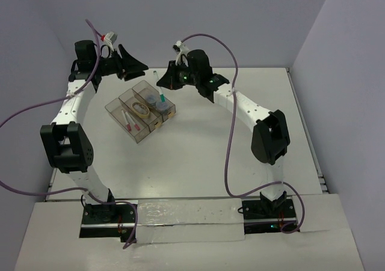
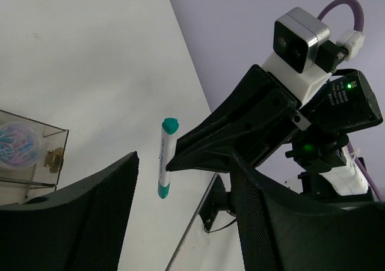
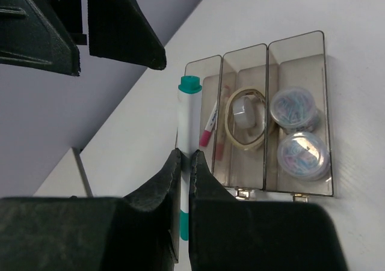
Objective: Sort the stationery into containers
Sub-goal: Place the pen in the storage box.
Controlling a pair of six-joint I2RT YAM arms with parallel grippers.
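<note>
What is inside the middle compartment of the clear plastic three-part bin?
A roll of tan tape lies flat on the floor of the compartment, with a grey round piece inside it. Anything beneath the round piece is covered; nothing else shows there.

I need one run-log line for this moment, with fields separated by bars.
right end effector: shut on green-tipped pen | left end effector: open, empty, facing pen | containers: pen not yet inside

White table [image 1: 204, 157] with three joined clear bins [image 1: 115, 108] (tan tabs [image 3: 242, 193], perhaps hinges) far left

White table [image 1: 198, 163] (lavender walls [image 1: 240, 18]).
</note>
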